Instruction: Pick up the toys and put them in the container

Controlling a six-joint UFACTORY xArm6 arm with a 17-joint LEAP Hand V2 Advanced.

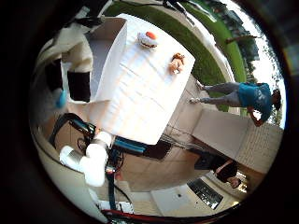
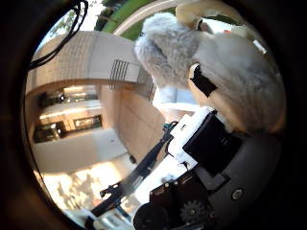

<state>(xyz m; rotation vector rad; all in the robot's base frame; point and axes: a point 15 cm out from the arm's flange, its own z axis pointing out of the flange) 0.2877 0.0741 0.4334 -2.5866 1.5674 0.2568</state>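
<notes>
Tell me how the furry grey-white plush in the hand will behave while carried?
The plush toy looks soft and shaggy, so probably light and floppy. The fingers curl against it, so it likely squashes rather than slips. Probably not fragile.

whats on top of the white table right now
Two toys lie on the white table: a white and orange toy and a small tan plush, set apart. A container stands at one end; its inside is mostly hidden behind the hand.

A grey-and-cream furry toy (image 2: 230, 62), a white table (image 1: 140, 79), an orange-topped white toy (image 1: 148, 39).
</notes>
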